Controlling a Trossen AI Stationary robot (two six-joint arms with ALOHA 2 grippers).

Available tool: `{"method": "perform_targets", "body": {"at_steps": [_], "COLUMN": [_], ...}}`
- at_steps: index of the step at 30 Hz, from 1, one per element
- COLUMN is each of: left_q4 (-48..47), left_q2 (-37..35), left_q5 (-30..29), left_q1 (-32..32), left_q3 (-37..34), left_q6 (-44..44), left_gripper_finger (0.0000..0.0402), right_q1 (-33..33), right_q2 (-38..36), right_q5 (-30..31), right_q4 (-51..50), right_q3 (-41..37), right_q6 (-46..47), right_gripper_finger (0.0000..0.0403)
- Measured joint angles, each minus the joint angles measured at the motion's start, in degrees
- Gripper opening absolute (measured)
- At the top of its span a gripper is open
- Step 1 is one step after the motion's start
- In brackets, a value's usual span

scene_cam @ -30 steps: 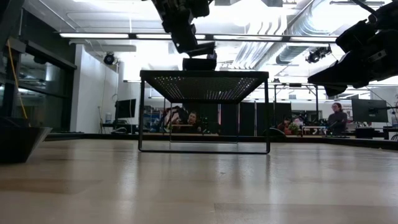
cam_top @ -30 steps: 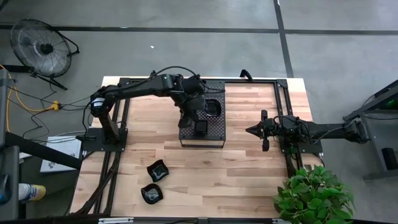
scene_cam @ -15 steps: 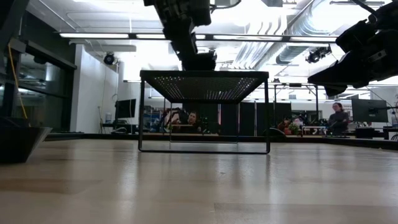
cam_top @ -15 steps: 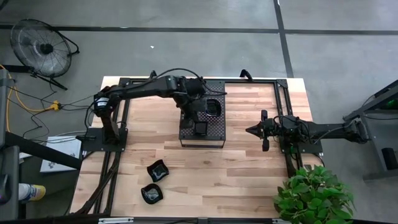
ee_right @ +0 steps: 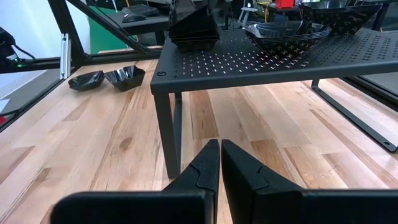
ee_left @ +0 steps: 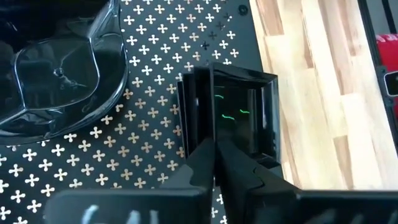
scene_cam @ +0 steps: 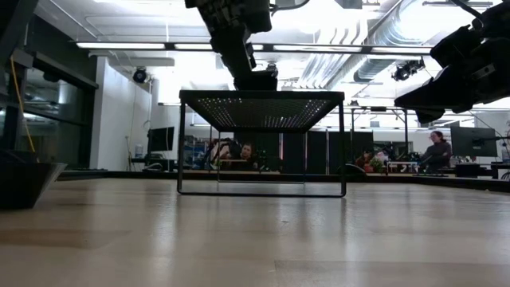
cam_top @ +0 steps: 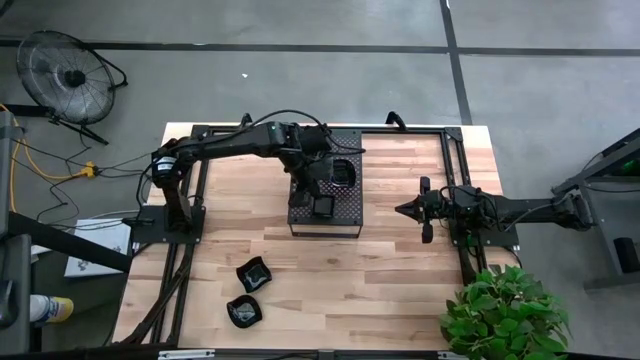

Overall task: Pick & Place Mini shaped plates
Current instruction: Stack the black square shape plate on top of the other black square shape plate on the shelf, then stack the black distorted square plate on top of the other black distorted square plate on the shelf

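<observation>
From above, the left arm reaches across the wooden counter (cam_top: 330, 270) to the raised perforated black tray (cam_top: 345, 212), and its left hand (cam_top: 322, 203) sits over a stack of square mini plates (cam_top: 324, 207) on the tray's near half. A stack of rounded mini plates (cam_top: 342, 172) rests on the tray's far half. Two more loose mini plates (cam_top: 250, 290) lie on the counter near its front edge, just beside each other and well apart from the tray. The right hand (cam_top: 424, 210) waits above the counter to the right of the tray, near the frame rail.

At counter height, the tray (scene_cam: 261, 100) stands on thin legs, with the left hand (scene_cam: 253, 78) coming down to its top surface. The right arm hangs high at the far right. People sit in the room behind.

Through the left wrist camera, the left hand (ee_left: 214, 146) has its two fingers just starting to open, their tips over the near rim of the square stack (ee_left: 239, 112); they grip nothing that can be seen. The rounded stack (ee_left: 59, 74) lies beside it on the perforated surface.

Through the right wrist camera, the right hand (ee_right: 219, 149) is clenched on nothing, pointing at the tray's leg, with the two loose plates (ee_right: 107, 78) beyond on the counter.
</observation>
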Motion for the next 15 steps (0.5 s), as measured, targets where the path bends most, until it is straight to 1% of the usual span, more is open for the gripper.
{"method": "perform_targets", "body": {"at_steps": [2, 5, 10, 13, 15], "left_q4": [0.0, 0.01, 0.03, -1.5, -3.5], "left_q2": [0.0, 0.0, 0.0, 0.02, 0.04], "left_q5": [-0.08, -0.37, -4.1, -6.48, -8.74], "left_q1": [0.0, 0.0, 0.03, 0.5, 0.97], "left_q3": [0.0, 0.0, 0.0, 1.08, 3.29], "left_q6": [0.48, 0.97, 2.3, 4.25, 5.07], "left_gripper_finger": [0.0031, 0.0068, 0.013, 0.0152, 0.0157], "right_q1": [0.01, 0.01, 0.02, 0.02, 0.0], "right_q2": [0.0, 0.0, 0.0, 0.0, 0.01], "right_q5": [0.02, 0.01, 0.0, 0.0, 0.01], "right_q4": [0.0, 0.0, 0.0, 0.0, 0.0], "right_q3": [0.0, 0.0, 0.01, 0.0, -0.01], "right_q6": [0.0, 0.0, 0.0, 0.0, 0.0], "right_gripper_finger": [0.0012, 0.0012, 0.0012, 0.0012, 0.0012]}}
